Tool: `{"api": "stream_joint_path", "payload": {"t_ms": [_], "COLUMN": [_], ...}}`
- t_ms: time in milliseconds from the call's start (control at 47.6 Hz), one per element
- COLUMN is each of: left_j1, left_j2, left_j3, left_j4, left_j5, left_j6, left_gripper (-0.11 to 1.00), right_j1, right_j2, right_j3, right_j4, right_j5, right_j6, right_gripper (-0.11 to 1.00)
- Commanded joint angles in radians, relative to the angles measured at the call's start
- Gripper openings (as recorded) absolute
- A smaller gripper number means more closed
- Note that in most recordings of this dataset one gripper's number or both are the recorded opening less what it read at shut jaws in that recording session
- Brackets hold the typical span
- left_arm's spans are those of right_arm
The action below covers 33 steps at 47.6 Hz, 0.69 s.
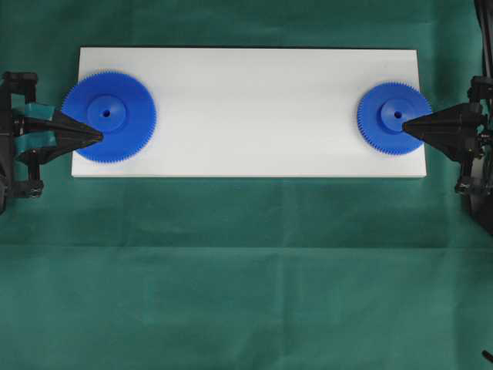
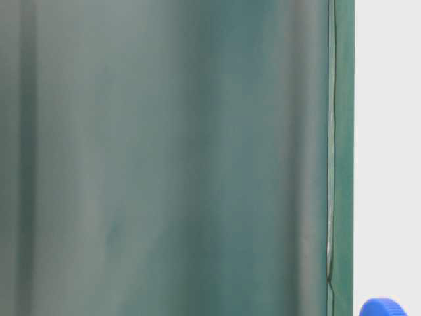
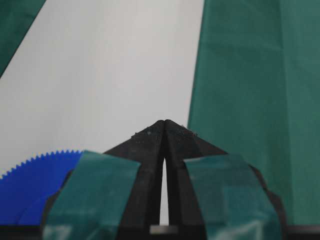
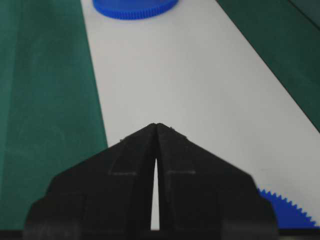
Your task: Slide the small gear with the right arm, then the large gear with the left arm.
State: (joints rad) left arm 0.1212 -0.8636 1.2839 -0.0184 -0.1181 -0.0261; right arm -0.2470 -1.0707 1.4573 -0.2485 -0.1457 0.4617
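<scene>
Small gear (image 1: 394, 118), flat bright blue with fine teeth, a raised hub and centre hole, lies at the right end of the white board (image 1: 246, 108). My right gripper (image 1: 405, 126), fingers pressed together, hangs well above it. Large gear (image 1: 108, 116), wider, lies at the board's left end under my closed, teal-taped left gripper (image 1: 100, 137).

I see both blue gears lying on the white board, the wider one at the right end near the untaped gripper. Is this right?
Not quite. The overhead view shows the large gear at the left end of the white board, by the teal-taped left gripper. The small gear lies by the untaped right gripper.
</scene>
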Motion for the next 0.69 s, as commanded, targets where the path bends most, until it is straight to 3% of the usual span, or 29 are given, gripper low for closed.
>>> {"api": "stream_joint_path", "payload": {"t_ms": [0,273,672], "left_j1": [-0.014,-0.063,-0.064], "left_j2": [0.005,0.005,0.005], "left_j3": [-0.011,-0.011,-0.011], "left_j4": [-0.002,-0.002,-0.002], "left_j5": [-0.009,-0.009,-0.009], "left_j6": [0.0,0.0,0.0], "left_gripper": [0.0,0.0,0.0], "right_j1": [0.012,0.052,0.064], "right_j2": [0.008,0.008,0.009], "right_j3": [-0.012,-0.015,-0.015], "right_j4": [-0.002,-0.002,0.0], "right_j5": [-0.008,-0.009,-0.008], "right_j6": [-0.002,-0.002,-0.002], "right_gripper": [0.5,0.5,0.5]}}
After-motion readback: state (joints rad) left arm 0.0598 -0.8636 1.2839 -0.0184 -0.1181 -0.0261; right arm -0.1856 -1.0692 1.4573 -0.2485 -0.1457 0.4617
